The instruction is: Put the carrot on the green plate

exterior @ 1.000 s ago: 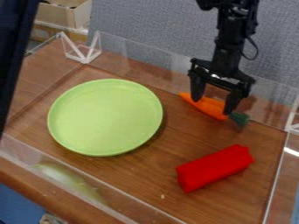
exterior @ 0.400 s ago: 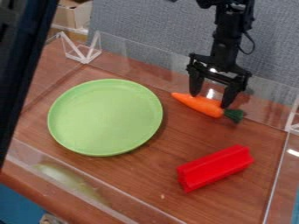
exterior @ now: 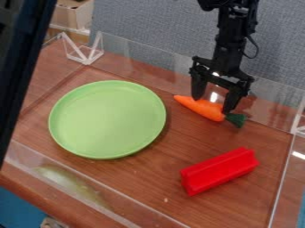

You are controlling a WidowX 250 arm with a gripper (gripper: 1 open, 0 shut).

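The carrot (exterior: 201, 107) is a small orange tapered toy lying on the wooden table, its thin tip pointing left and its dark green stem end (exterior: 237, 118) to the right. My gripper (exterior: 219, 96) points straight down over the carrot's thick half, jaws open, one finger behind the carrot and one near the stem. Whether the fingers touch it is not clear. The green plate (exterior: 107, 118), round and lime-coloured, lies to the left with nothing on it, a short gap from the carrot's tip.
A red ridged block (exterior: 219, 170) lies at the front right. Clear acrylic walls (exterior: 143, 55) run along the back and right of the table, with a white wire stand (exterior: 81, 46) at the back left.
The carrot now lies a little further left and more exposed than a second ago. The gripper has rolled slightly about its vertical axis and stayed open over it.
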